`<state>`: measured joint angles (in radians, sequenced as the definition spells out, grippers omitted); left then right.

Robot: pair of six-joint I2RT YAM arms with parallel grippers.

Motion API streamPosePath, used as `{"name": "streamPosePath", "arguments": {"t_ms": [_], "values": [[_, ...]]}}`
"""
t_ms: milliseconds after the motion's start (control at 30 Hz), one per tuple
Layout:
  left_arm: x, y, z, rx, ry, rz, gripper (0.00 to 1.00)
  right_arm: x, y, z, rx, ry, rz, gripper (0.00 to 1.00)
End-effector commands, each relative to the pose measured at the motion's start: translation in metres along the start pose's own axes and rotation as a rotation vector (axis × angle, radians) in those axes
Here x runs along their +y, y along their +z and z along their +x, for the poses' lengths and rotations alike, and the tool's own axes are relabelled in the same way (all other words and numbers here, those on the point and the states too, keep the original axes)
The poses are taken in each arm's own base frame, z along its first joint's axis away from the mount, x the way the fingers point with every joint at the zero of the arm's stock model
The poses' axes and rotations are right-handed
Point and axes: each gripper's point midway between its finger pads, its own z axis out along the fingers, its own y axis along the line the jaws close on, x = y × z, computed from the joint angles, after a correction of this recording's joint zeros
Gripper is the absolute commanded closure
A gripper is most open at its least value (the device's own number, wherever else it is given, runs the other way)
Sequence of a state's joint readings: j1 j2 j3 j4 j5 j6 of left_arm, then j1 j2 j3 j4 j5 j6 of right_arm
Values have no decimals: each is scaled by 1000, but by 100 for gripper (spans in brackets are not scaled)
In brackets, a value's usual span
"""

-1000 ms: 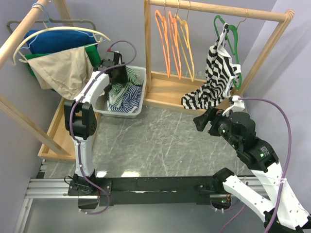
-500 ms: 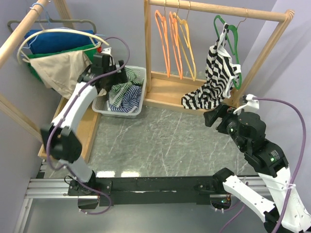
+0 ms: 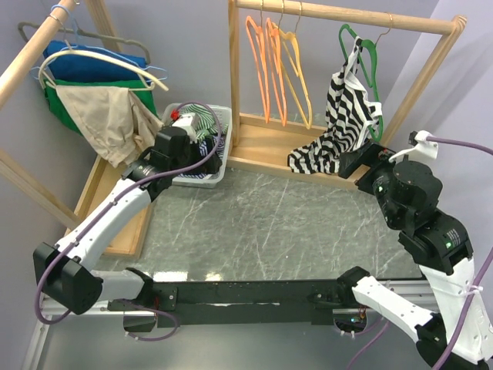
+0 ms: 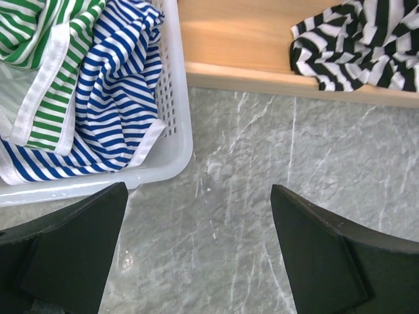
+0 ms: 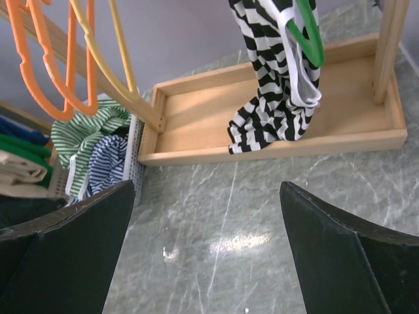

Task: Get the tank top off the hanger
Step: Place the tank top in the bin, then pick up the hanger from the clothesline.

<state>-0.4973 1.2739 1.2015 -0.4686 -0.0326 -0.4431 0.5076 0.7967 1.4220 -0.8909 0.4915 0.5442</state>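
- The black-and-white striped tank top hangs on a green hanger from the top rail of the wooden rack, close to the rack's right post.
- A white-edged strap loops over the hanger. The garment's lower folds spill onto the rack's base tray, toward the tray's right half.
- Two orange hangers and a yellow hanger hang bare on the same rail, nearer the rack's left post.
- The right end effector is released, its fingers spread wide with nothing between them. It hovers over the marble surface in front of the rack's right end, facing the hanging garment and near its lower folds. Whether it touches the cloth cannot be told from above.
- The left end effector is also released and empty, fingers wide apart. It hangs over the surface in front of the rack's left end.
- A white basket sits just left of the rack's left post. It holds a blue-striped garment and a green-striped garment.
- Well to the left of the rack, a beige garment hangs from a separate slanted rail, with blue and green cloth behind it.
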Motion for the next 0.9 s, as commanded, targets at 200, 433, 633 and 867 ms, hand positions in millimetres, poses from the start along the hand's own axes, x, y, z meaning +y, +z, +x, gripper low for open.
{"name": "streamPosePath", "arguments": {"t_ms": [200, 433, 633, 867], "values": [[-42, -29, 6, -52, -24, 192, 4, -9, -3, -57, -147, -11, 142, 0], [-72, -39, 26, -25, -8, 314, 4, -6, 13, -91, -185, -47, 214, 0], [-83, -37, 37, 4, 6, 349, 4, -15, 38, -93, -111, -75, 190, 12], [-84, -31, 43, 24, 13, 352, 4, -29, 55, -69, -3, -194, 159, 35]]}}
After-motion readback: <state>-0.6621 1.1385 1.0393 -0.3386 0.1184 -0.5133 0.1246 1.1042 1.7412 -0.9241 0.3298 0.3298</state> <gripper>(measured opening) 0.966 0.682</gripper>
